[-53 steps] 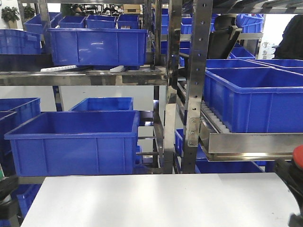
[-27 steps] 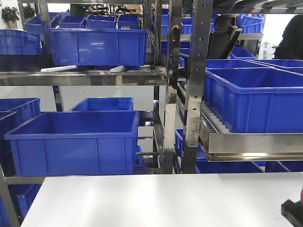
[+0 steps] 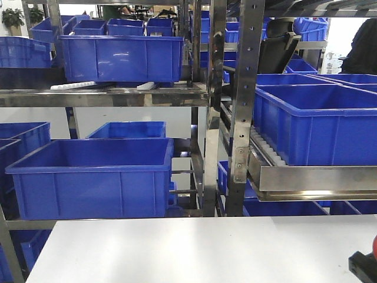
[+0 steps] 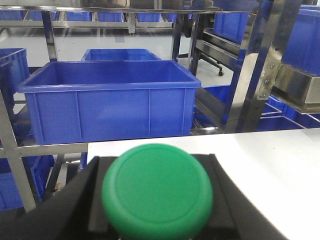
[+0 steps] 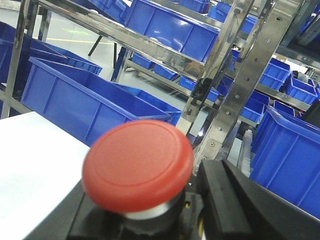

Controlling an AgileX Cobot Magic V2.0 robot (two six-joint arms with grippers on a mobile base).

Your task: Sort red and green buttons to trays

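Note:
My left gripper (image 4: pixel 156 212) is shut on a green button (image 4: pixel 157 190); its black fingers (image 4: pixel 75 200) stand on either side of the round cap, over the near edge of the white table (image 4: pixel 270 160). My right gripper (image 5: pixel 150 220) is shut on a red button (image 5: pixel 137 165) with a silver collar, its black fingers (image 5: pixel 240 200) beside it. In the front view only a corner of the right gripper (image 3: pixel 364 266) shows at the bottom right, with a sliver of the red button (image 3: pixel 374 244). The left gripper is out of that view.
The white table (image 3: pixel 194 247) lies in front. Behind it stand metal racks (image 3: pixel 238 118) with several blue bins; a large open blue bin (image 3: pixel 94 177) sits just beyond the table's far left edge, also in the left wrist view (image 4: pixel 110 105). More blue bins (image 3: pixel 318 124) are on the right shelf.
The left gripper has left the front view at the bottom left. The right gripper with the red button has moved further into the bottom right corner.

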